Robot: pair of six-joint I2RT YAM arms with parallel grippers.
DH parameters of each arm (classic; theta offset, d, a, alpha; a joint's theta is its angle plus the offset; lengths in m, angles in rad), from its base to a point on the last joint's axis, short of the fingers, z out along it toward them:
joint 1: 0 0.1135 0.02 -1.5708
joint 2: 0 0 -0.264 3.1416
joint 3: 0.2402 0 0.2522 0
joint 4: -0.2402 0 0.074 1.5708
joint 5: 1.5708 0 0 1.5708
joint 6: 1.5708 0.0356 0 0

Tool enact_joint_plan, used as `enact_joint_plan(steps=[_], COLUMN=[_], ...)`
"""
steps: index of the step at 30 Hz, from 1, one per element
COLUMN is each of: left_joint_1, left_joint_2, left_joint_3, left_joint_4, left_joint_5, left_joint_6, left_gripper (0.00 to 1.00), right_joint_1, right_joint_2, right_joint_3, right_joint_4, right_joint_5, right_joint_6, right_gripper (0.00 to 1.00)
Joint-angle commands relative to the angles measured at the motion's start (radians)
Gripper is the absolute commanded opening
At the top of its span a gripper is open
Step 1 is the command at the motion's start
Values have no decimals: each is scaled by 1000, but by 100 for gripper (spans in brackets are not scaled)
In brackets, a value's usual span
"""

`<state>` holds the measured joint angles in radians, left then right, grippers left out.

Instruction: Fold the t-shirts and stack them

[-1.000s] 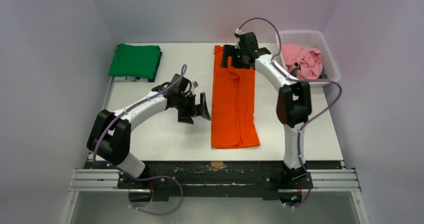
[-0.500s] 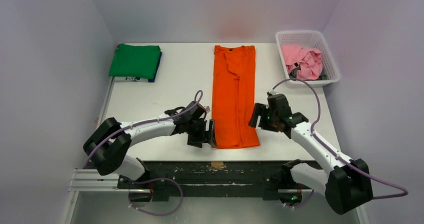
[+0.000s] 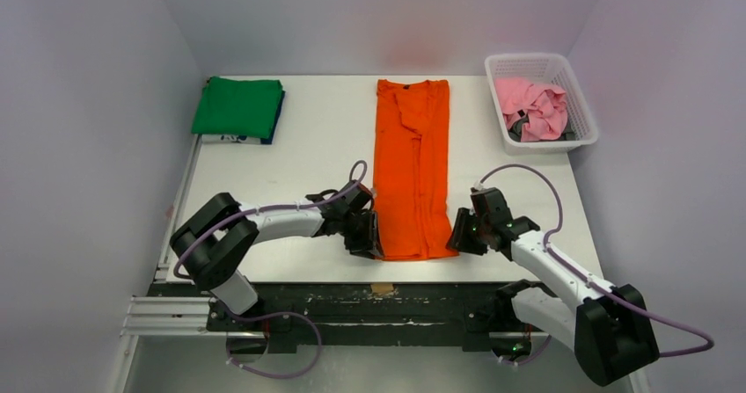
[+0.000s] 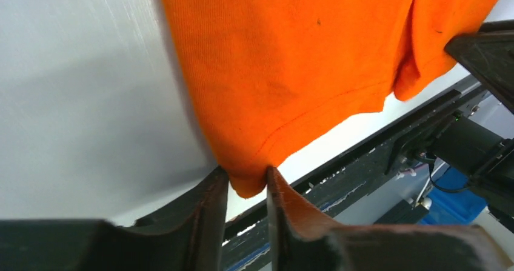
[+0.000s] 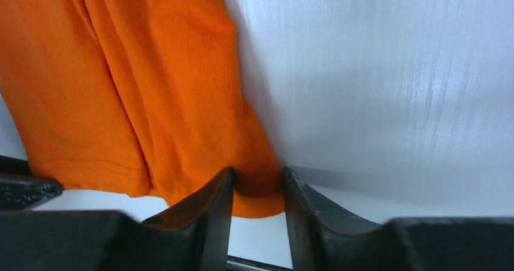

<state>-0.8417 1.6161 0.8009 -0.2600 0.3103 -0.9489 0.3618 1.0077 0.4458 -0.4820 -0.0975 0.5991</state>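
Observation:
The orange t-shirt [image 3: 412, 164] lies as a long folded strip down the table's middle, collar at the far end. My left gripper [image 3: 371, 239] pinches its near left hem corner; the wrist view shows orange fabric [image 4: 285, 59] bunched between the jaws of the left gripper [image 4: 247, 180]. At the near right corner, my right gripper [image 3: 457, 235] does the same, the cloth [image 5: 151, 89] squeezed between the jaws of the right gripper [image 5: 257, 183]. A folded green t-shirt [image 3: 237, 107] rests on a dark blue one [image 3: 278, 119] at the far left. The pink t-shirt [image 3: 532, 107] sits crumpled in the basket.
The white lattice basket [image 3: 528, 57] stands at the far right corner. The table's near edge and the black rail [image 3: 378, 301] run just behind both grippers. White walls close in the table [image 3: 290, 173] on three sides.
Both arms swung down to the near hem of the orange t-shirt, the right one from the collar end. Both grippers closed from wide open onto the two near corners.

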Motion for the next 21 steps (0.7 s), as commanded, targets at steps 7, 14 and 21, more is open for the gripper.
enact_joint_plan(steps=[7,14,21], left_joint_1=[-35,-75,-68], left_joint_2=[47,-111,-128], left_joint_3=[-24,-83,48], left_joint_4=[-24,-57,-38], left_joint_5=[-84,-60,19], left_joint_6=[-25,-30,13], left_gripper=[0,0,0], right_joint_1=[2,5,7], right_joint_2=[-66,-162,-185], right_joint_3=[-52,-29,60], right_joint_4=[-56,-214,-168], right_joint_5=[-125,-179,-141], right_joint_6=[24,62,98], right_gripper=[0,0,0])
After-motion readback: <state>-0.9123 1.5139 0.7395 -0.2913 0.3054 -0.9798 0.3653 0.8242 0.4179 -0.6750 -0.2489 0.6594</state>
